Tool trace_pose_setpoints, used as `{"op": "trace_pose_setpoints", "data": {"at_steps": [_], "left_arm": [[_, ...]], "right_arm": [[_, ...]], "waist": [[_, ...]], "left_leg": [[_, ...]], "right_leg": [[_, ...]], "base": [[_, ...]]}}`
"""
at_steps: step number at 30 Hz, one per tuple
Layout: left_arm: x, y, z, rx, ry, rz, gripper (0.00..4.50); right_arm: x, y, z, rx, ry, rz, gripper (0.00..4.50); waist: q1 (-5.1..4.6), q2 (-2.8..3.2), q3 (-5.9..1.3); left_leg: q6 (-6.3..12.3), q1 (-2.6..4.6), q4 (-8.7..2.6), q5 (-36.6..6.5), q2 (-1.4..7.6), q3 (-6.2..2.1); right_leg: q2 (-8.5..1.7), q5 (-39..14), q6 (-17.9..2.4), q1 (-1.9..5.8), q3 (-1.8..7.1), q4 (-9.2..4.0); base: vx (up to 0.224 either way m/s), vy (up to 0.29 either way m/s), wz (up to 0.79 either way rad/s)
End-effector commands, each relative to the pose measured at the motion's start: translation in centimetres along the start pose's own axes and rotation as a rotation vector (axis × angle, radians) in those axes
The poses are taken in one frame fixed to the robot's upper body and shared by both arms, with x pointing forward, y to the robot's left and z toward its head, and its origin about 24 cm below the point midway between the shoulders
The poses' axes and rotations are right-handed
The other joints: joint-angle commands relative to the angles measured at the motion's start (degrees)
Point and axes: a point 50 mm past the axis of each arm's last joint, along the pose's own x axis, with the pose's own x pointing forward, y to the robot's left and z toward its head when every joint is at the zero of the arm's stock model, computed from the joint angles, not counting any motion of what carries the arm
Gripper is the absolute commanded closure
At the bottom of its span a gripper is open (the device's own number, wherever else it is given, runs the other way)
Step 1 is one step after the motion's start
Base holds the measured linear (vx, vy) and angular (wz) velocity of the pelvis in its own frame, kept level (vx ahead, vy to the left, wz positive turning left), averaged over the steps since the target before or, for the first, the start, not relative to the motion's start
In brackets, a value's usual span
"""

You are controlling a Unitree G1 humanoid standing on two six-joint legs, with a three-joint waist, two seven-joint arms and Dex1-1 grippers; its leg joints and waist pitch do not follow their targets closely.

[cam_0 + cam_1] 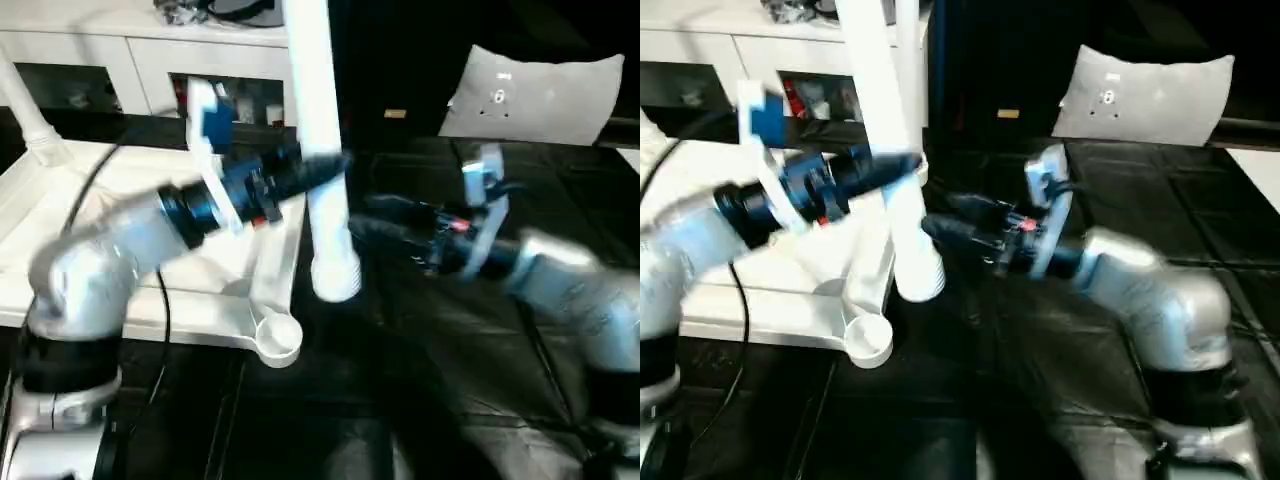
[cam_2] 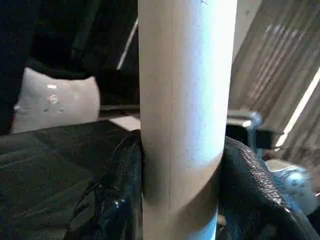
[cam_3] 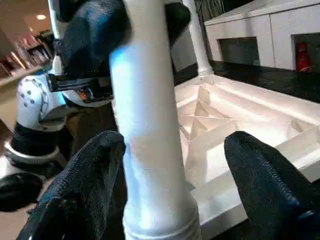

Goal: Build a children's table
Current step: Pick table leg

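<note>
Children's table: the white table top (image 1: 150, 250) lies upside down on the black surface, ribbed underside up, with an empty round corner socket (image 1: 280, 337) at its near corner.
Fitted legs: two white legs stand upright in the top's far corner sockets.
Held leg: a third white tube leg (image 1: 320, 150) hangs upright just beside the top's near edge, its threaded end (image 1: 335, 280) above and beside the empty socket, not in it.
Left gripper (image 1: 320, 168): black fingers (image 2: 250, 185) pinch the held leg at mid-length from both sides.
Right gripper (image 3: 170, 175): fingers (image 3: 260, 175) spread wide around the held leg's lower part, apart from it.
Pad: a white pillow-like pad (image 1: 535, 95) sits well beyond the top.
Cabinet: a white cabinet (image 1: 130, 60) stands behind the top.
</note>
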Motion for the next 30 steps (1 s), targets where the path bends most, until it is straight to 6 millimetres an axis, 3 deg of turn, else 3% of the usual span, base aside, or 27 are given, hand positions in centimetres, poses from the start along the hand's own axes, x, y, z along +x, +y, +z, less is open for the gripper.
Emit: {"op": "trace_pose_setpoints", "data": {"at_steps": [1, 10, 15, 24, 30], "left_arm": [[0.0, -0.1, 0.6, -0.022, -0.022, -0.004, 2.65], [0.1, -0.3, 0.6, -0.013, 0.023, -0.032, 2.65], [0.5, -0.5, 0.3, 0.057, 0.102, -0.055, 2.65], [1.8, -1.3, -0.6, 0.133, 0.196, -0.115, 2.65], [2.2, -1.7, -0.5, 0.172, 0.220, -0.148, 2.65]], "right_arm": [[-0.1, 0.2, 0.8, 0.021, -0.023, 0.017, 0.96], [0.2, 0.4, 0.4, 0.002, 0.054, 0.055, 0.96], [0.8, 0.2, -0.2, -0.081, 0.142, 0.046, 0.96], [2.1, -0.2, -1.5, -0.153, 0.256, 0.073, 0.96], [2.6, -0.4, -2.1, -0.135, 0.281, 0.099, 1.11]], "waist": [[0.25, -0.01, -4.52], [0.43, 0.09, -4.74], [0.41, 0.10, -4.64], [0.35, -0.11, -4.84], [0.32, -0.28, -4.74]], "left_leg": [[-2.86, 1.96, -3.96, -9.2, 5.04, -2.38], [-2.97, 1.95, -4.13, -8.0, 5.19, -2.35], [-3.75, 2.02, -4.30, -9.5, 5.29, -2.38], [-2.78, 1.79, -4.11, -7.7, 5.34, -2.35], [-2.10, 1.94, -4.06, -8.2, 5.42, -2.29]], "right_leg": [[-6.92, -12.7, -12.0, 1.56, 2.73, -4.91], [-6.75, -10.4, -10.8, 1.53, 2.74, -4.68], [-6.84, -12.8, -10.0, 1.38, 2.88, -4.78], [-6.94, -8.8, -11.5, 1.71, 2.87, -4.49], [-6.94, -10.1, -11.9, 1.61, 2.86, -4.65]], "base": [[0.000, 0.000, 0.00], [0.000, 0.000, 0.00], [0.000, 0.000, 0.00], [0.000, 0.000, 0.00], [0.000, 0.000, 0.00]]}}
